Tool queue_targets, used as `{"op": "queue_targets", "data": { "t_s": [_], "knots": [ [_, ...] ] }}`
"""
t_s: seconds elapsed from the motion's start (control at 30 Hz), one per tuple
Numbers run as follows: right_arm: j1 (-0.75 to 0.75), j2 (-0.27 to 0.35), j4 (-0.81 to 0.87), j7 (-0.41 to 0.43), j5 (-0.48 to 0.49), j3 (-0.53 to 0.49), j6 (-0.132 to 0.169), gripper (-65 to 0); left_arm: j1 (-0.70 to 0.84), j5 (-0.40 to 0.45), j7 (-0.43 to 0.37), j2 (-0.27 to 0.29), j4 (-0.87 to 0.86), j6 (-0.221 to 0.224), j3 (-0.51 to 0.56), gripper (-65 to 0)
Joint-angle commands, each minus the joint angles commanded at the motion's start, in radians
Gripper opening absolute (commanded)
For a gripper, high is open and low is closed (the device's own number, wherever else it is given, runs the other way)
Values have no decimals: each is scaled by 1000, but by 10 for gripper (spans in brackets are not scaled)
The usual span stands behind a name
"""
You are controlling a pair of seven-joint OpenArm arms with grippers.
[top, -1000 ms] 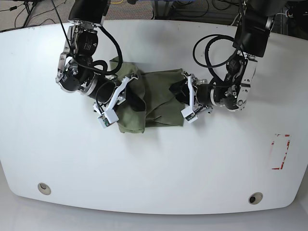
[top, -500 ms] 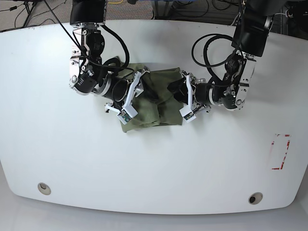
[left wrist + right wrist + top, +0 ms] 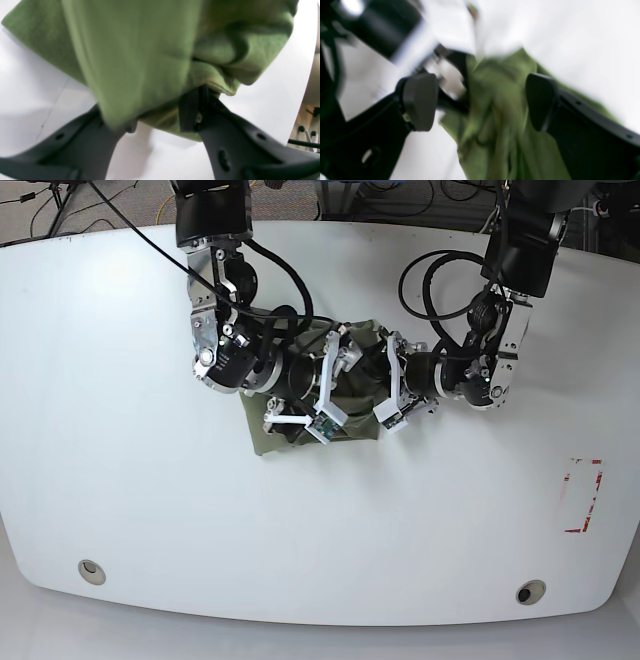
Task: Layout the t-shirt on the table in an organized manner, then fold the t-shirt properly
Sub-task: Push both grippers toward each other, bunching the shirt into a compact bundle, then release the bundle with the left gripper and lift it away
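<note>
The olive-green t-shirt (image 3: 352, 426) lies bunched in a small heap at the middle of the white table (image 3: 320, 530). My left gripper (image 3: 384, 396) is at the heap's right edge. In the left wrist view this gripper (image 3: 160, 120) is shut on a thick fold of the t-shirt (image 3: 137, 50), which drapes over one finger. My right gripper (image 3: 325, 395) hovers over the middle of the heap. In the blurred right wrist view it (image 3: 480, 100) is open, with the cloth (image 3: 500, 120) below and between its pads (image 3: 420, 100). The arms hide much of the shirt.
Two round metal grommets (image 3: 91, 571) (image 3: 530, 591) sit near the table's front edge. A red tape rectangle (image 3: 583, 495) is at the right. Cables and floor lie beyond the back edge.
The arm on the left of the base view has swung right across the shirt to its middle. The shirt's left part has shrunk into a tighter heap. The other arm has barely moved.
</note>
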Motion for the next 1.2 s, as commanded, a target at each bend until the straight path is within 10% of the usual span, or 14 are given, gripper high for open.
{"op": "queue_targets", "data": {
  "t_s": [0.63, 1.2],
  "knots": [
    [-40, 167, 49, 68, -8, 3, 0, -125, -5, -29, -2, 43, 2, 0, -193, -408],
    [-54, 158, 46, 74, -14, 3, 0, -125, 0, -224, 3, 34, 87, 0, -304, -304]
  ]
}}
